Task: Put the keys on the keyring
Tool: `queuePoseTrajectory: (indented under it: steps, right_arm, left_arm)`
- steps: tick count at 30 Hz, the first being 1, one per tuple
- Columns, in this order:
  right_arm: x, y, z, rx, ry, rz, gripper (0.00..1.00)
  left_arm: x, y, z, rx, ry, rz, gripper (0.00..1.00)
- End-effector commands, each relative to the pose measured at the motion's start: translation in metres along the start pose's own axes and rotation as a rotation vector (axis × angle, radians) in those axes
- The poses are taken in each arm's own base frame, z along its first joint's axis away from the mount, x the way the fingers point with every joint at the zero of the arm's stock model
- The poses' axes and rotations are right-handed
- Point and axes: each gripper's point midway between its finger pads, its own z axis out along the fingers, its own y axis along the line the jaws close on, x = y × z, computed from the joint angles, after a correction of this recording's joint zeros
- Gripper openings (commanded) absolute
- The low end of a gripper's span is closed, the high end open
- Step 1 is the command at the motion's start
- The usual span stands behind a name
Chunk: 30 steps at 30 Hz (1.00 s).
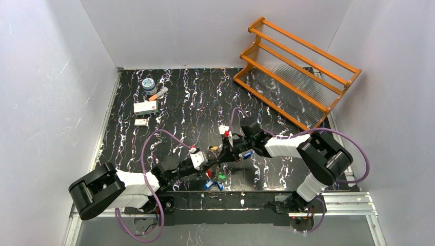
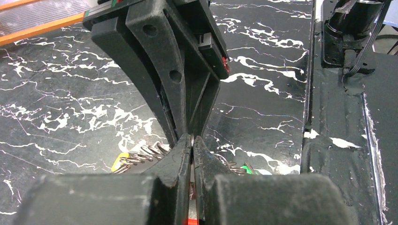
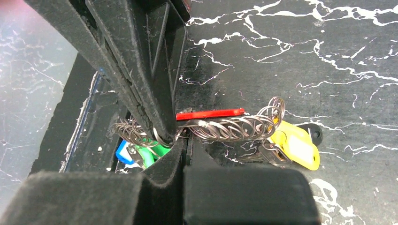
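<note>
The keyring is a thin silvery wire wound into a long springy coil, hanging just above the black marbled table. Red, yellow, green and blue tags hang from it. Beside the yellow tag are a silver key and a black key head. My left gripper and right gripper meet tip to tip, each shut on the wire. From above, the left gripper and right gripper hide the ring between them.
An orange wooden rack leans at the back right. At the back left stand a small jar, an orange-tipped marker, a white box and a small card. The metal base rail runs along the near edge.
</note>
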Motion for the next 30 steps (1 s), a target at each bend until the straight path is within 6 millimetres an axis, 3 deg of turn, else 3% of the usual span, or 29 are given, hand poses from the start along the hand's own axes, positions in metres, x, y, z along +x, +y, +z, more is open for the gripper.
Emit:
queuePoseTrajectory:
  steps: [1, 10, 18, 30]
  right_arm:
    - [0.007, -0.004, 0.013, 0.019, 0.076, -0.039, 0.01]
    - [0.009, -0.007, 0.009, 0.083, 0.102, -0.072, 0.02]
    - [-0.002, -0.007, -0.010, 0.181, 0.082, -0.146, 0.27]
    - [-0.028, 0.007, -0.036, 0.254, -0.021, -0.325, 0.39]
  left_arm:
    - [-0.035, 0.000, 0.001, 0.009, -0.128, 0.037, 0.00]
    - [-0.036, 0.001, -0.004, -0.012, -0.141, 0.036, 0.00]
    - [-0.037, 0.004, -0.009, -0.033, -0.151, 0.037, 0.00]
    - [-0.039, 0.006, -0.011, -0.051, -0.157, 0.042, 0.00]
